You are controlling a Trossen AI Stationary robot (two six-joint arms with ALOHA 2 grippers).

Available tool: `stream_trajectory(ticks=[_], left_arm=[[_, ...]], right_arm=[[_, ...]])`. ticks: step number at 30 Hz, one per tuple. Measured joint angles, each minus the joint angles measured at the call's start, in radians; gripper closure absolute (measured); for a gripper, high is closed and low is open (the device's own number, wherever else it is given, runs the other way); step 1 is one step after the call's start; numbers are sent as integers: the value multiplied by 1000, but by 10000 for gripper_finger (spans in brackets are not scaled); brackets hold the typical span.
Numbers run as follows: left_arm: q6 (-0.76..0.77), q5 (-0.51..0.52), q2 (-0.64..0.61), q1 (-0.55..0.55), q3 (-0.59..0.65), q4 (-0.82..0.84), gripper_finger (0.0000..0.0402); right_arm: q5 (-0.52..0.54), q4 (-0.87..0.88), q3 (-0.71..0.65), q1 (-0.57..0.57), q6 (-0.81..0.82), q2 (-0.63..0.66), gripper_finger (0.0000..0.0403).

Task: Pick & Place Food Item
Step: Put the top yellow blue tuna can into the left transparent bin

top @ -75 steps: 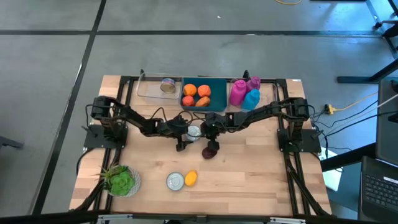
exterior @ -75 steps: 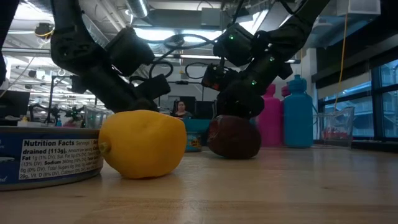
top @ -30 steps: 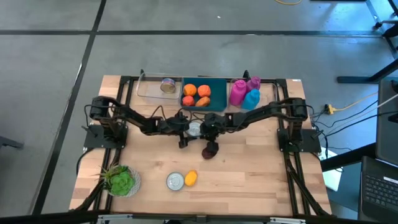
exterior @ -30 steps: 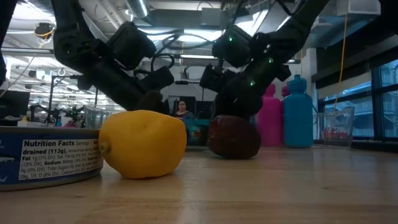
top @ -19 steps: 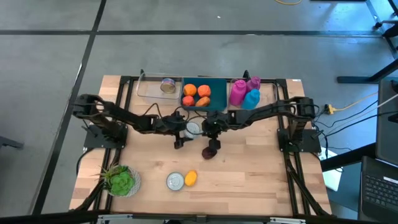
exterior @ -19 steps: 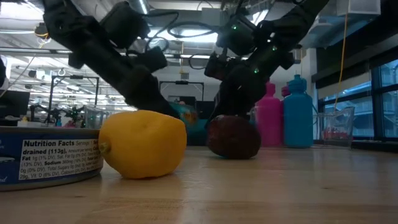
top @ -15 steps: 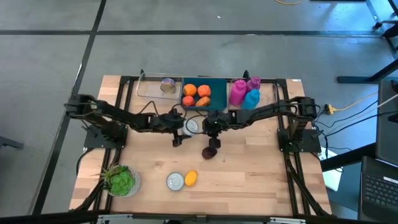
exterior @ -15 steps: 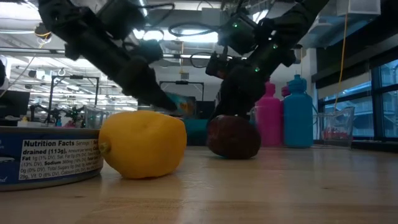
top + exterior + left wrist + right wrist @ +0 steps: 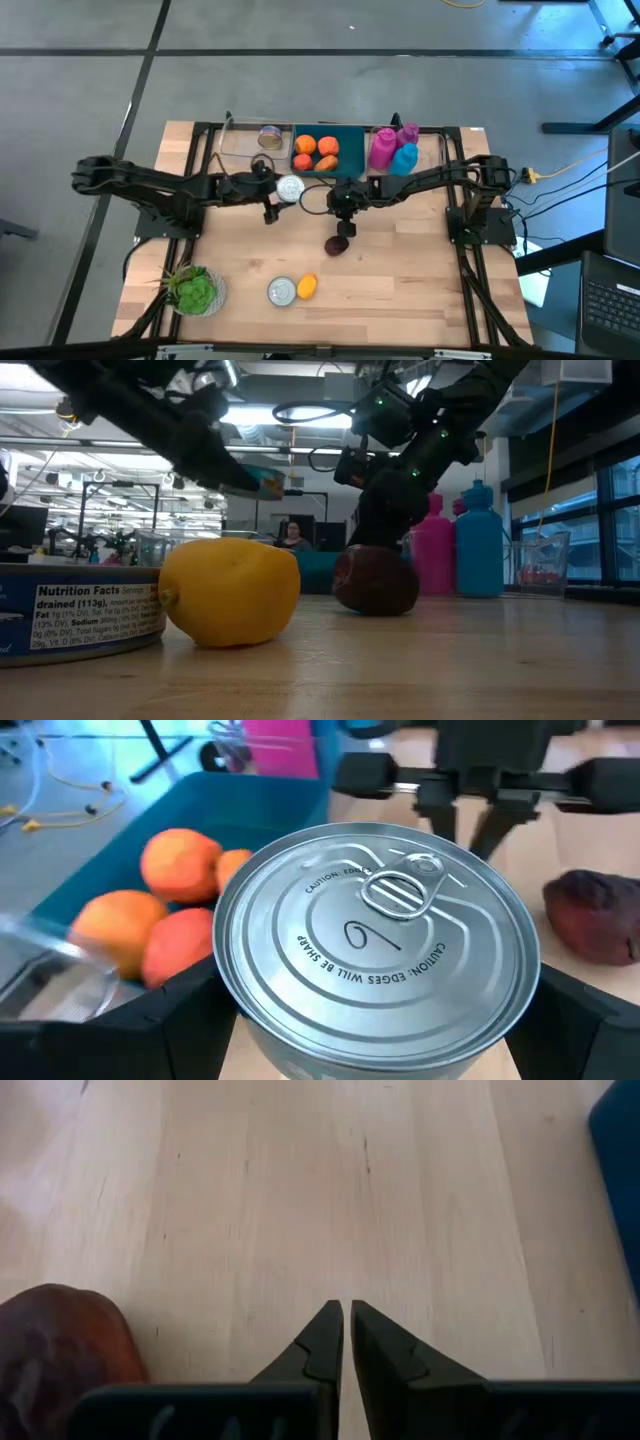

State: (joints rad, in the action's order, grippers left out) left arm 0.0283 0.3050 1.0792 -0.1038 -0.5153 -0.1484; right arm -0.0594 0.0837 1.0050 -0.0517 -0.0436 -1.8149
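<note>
High view: left gripper point(image 9: 283, 192) clamps the silver can point(image 9: 290, 188), carried clear of the table point(image 9: 420, 270) near the clear bin point(image 9: 240, 140) and teal bin point(image 9: 345, 140) (probably so it can be dropped in one). Half a second ago it hung nearer the table's middle.

Low view: can point(image 9: 262, 482) is airborne, higher than before; lemon point(image 9: 230, 592) and dark fruit point(image 9: 377, 580) rest on the table.

Left wrist view: can point(image 9: 378, 935) fills the jaws, lid up; oranges point(image 9: 150, 915) lie in the bin beyond.

Right wrist view: right gripper point(image 9: 346, 1342) is closed, empty, above bare wood beside the dark fruit point(image 9: 55, 1345).
</note>
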Motion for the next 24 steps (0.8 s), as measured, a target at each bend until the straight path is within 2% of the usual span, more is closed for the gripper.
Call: stream_trajectory(ticks=[7, 12, 19, 24], left_arm=[[39, -8, -200, -48, 148, -115, 59], [52, 22, -311, -74, 181, -109, 59], [130, 166, -370, -151, 171, 48, 59], [177, 164, -358, -237, 102, 170, 59]], right_arm=[[2, -6, -1, 0, 5, 0, 375], [72, -59, -1, 0, 5, 0, 375], [98, -121, -1, 0, 7, 0, 375], [97, -129, -1, 3, 17, 0, 375]])
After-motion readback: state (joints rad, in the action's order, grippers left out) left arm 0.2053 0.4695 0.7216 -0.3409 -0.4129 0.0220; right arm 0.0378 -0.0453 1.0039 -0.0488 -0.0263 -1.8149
